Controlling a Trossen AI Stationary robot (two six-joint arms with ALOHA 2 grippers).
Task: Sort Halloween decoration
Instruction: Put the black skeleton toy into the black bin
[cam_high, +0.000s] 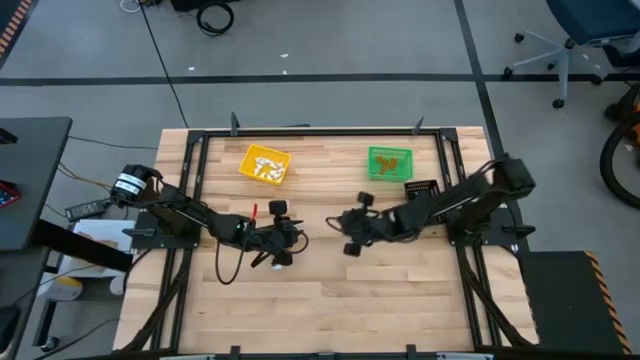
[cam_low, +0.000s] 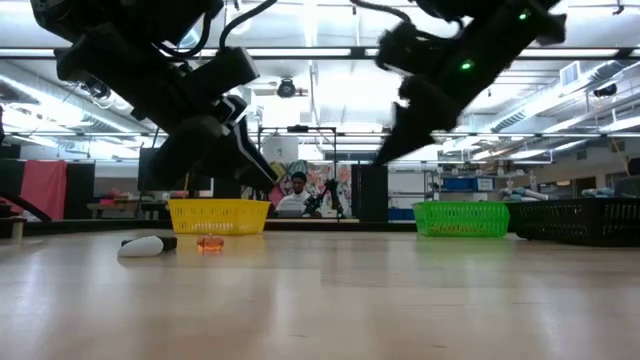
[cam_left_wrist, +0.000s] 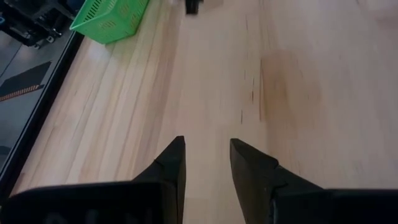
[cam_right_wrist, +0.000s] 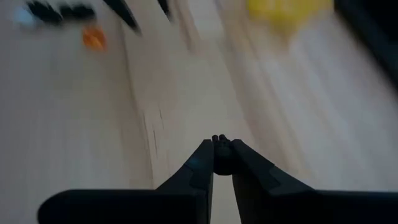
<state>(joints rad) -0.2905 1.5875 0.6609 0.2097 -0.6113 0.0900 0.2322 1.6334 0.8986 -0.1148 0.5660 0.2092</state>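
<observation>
A white trinket (cam_low: 140, 246), a black one (cam_low: 165, 242) and an orange one (cam_low: 210, 243) lie on the table in the low view. The right wrist view shows the orange one (cam_right_wrist: 93, 38) too. My left gripper (cam_left_wrist: 207, 155) is open over bare wood near these trinkets (cam_high: 283, 260) and holds nothing. My right gripper (cam_right_wrist: 219, 142) hovers above the table's middle (cam_high: 345, 238), shut on a tiny black trinket. The yellow bin (cam_high: 265, 165), green bin (cam_high: 389, 162) and black bin (cam_high: 420, 188) stand toward the far edge. My right gripper pinches a tiny black trinket (cam_right_wrist: 219, 149) between its two fingertips. Only two small dark bumps of it poke past the tips. The fingers slant down toward the table, and the trinket is lifted clear of the wood.
The yellow bin holds pale pieces and the green bin holds orange ones. A dark frame rail (cam_high: 320, 130) runs around the table's edges. Bare wood lies between the two grippers and toward the near edge. A person (cam_low: 296, 195) sits in the room beyond the table.
</observation>
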